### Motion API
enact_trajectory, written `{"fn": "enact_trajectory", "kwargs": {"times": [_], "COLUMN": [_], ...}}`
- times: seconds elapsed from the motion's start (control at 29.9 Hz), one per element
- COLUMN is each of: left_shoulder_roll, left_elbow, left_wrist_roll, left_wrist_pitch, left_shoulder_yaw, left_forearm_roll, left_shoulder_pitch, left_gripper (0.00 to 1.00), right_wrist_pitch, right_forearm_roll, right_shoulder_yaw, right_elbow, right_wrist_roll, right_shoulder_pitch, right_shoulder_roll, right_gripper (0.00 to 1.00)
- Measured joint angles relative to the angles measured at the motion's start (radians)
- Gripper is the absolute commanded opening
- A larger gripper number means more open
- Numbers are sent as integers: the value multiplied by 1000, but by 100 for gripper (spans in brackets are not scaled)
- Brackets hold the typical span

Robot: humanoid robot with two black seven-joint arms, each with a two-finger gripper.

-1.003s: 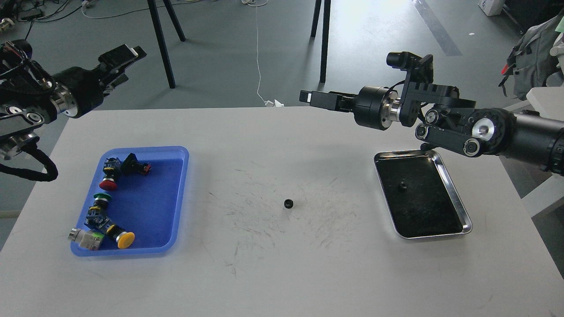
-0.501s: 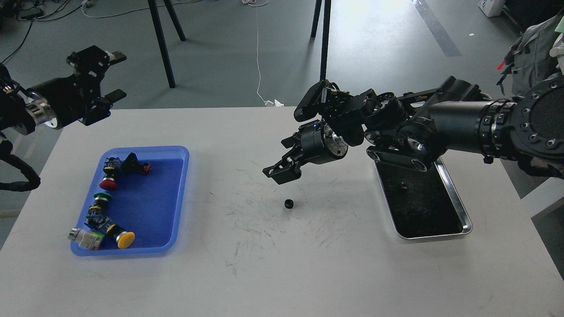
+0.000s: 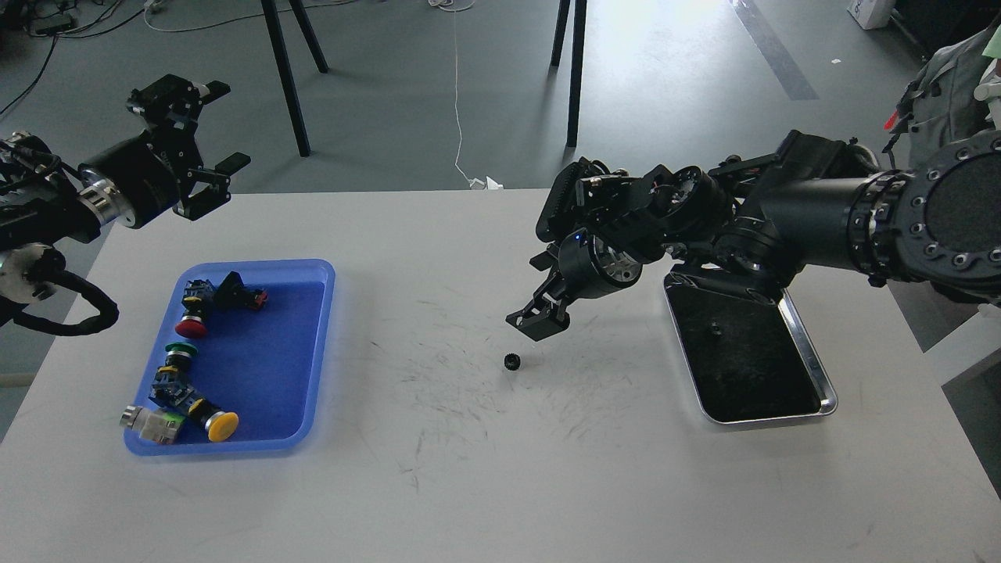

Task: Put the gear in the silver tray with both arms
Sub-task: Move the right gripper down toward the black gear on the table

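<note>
1. The gear [image 3: 512, 361] lies on bare table [image 3: 485, 485], well apart from both trays.
2. My right gripper [image 3: 538, 322] hangs just above it, lower and closer than half a second ago; its jaws are open.
3. The silver tray [image 3: 821, 391] sits near the right table edge.
4. My left gripper [image 3: 209, 125] hangs spread apart beyond the blue tray [image 3: 313, 352].

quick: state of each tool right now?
Left tool: open, empty, raised near the table's far left corner.
Right tool: open; just above the gear, not holding it.
</note>
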Motion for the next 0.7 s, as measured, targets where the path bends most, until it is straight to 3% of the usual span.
{"fn": "enact_trajectory", "kwargs": {"times": [0.7], "left_shoulder_roll": [-11], "left_elbow": [57], "left_wrist_roll": [0], "left_wrist_pitch": [0], "left_shoulder_yaw": [-51], "left_forearm_roll": [-69], "left_shoulder_pitch": [39], "left_gripper": [99], "right_wrist_pitch": [-17], "right_forearm_roll": [7], "right_shoulder_yaw": [-21], "right_elbow": [-11], "right_wrist_roll": [0], "right_shoulder_pitch": [-61], "right_shoulder_roll": [0], "right_gripper": [92]}}
